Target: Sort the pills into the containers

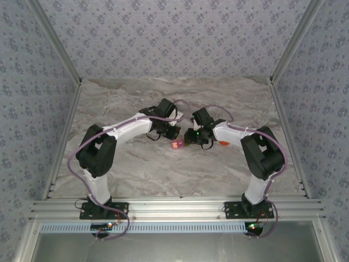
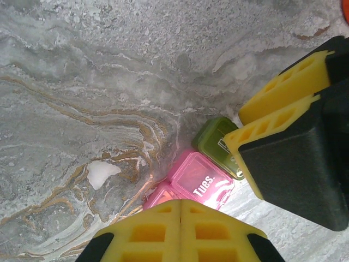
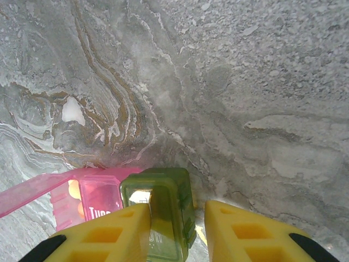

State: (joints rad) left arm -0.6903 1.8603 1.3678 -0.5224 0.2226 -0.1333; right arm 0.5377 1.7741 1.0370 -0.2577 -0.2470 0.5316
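Note:
The containers are a joined pink compartment (image 2: pixel 204 177) marked "Tues." and an olive-green compartment (image 2: pixel 217 141), lying on the marble table between the two arms, with the pink one (image 1: pixel 175 144) mid-table in the top view. The pink lid (image 3: pixel 32 192) stands open, and orange pills (image 3: pixel 73 189) lie inside. My right gripper (image 3: pixel 175 218) is part open around the olive-green compartment (image 3: pixel 169 207), its left pad against it. My left gripper (image 2: pixel 181 204) is shut with its pads together and nothing between them, right beside the pink compartment. The right gripper's yellow fingers (image 2: pixel 283 82) reach in from the right.
A small orange object (image 1: pixel 223 143) lies on the table under the right arm. Patterned walls (image 1: pixel 174 33) close in the table at the back and both sides. Bare marble (image 1: pixel 163 95) stretches behind and in front of the grippers.

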